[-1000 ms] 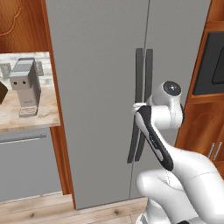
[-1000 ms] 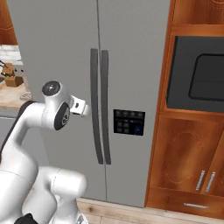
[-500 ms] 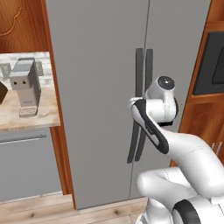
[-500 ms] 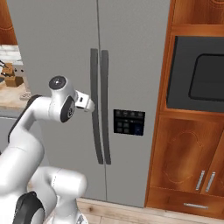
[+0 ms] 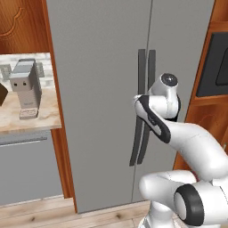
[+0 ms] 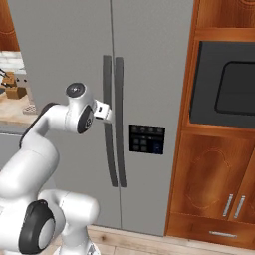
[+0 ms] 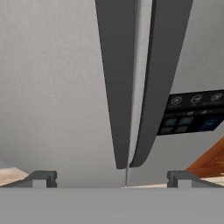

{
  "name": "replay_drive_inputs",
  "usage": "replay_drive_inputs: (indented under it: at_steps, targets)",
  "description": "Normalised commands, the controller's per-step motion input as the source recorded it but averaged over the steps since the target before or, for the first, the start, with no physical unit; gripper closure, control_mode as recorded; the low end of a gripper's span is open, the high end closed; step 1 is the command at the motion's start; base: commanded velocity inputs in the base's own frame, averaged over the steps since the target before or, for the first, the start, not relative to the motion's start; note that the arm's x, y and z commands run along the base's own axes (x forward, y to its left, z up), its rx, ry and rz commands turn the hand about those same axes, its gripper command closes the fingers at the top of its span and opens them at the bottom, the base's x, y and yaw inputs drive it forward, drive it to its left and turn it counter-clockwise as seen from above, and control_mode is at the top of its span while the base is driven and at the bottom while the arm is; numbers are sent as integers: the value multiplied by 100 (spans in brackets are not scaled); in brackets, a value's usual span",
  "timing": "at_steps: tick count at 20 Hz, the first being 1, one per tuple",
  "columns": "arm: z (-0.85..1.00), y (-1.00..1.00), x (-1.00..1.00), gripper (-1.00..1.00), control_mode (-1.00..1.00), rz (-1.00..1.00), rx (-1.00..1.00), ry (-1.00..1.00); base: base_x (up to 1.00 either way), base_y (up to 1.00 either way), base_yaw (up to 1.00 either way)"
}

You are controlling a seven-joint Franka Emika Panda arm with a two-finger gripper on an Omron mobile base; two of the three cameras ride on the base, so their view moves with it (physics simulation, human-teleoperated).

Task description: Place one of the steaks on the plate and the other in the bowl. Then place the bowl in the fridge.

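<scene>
left base view has the fridge [image 5: 102, 102] filling the middle, tall and grey, both doors shut, its two dark vertical handles [image 5: 143, 107] side by side along the seam. the white arm rises from the lower right and bends toward those handles, its hand end in front of them at about mid-height. to the left, on a pale tabletop [image 5: 31, 118], stands a grey boxy appliance [image 5: 26, 89], well apart from the fridge.

right base view shows the same fridge [image 6: 149, 64] with the handles [image 6: 114, 124] down the centre and a dark dispenser panel [image 6: 146, 139] on the right door, just beside the handles. the fingers [image 6: 110, 115] sit at the left handle, close to it; whether they touch it i cannot tell. a dark built-in oven [image 6: 224, 89] sits in wood cabinetry to the right of the fridge.

hand view looks along the fingers [image 7: 111, 177] at the door seam: the two tips stand wide apart, open, holding nothing, with the lower ends of both handles [image 7: 131, 87] between and beyond them. the dispenser panel [image 7: 192, 113] lies off to the right.
</scene>
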Motion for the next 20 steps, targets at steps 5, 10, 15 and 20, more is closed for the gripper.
replay_drive_inputs:
  at_steps: [5, 10, 15, 20]
  targets:
    - [-6, 0, 30, -100, -100, 0, 0, 0, 0, 0, 0]
    - [-15, 0, 30, -100, -100, 0, 0, 0, 0, 0, 0]
    - [-18, -4, 33, -100, -100, 0, 0, -2, 0, 0, 0]
    - [-23, 0, 33, -100, -100, 0, 0, -9, 0, 0, 0]
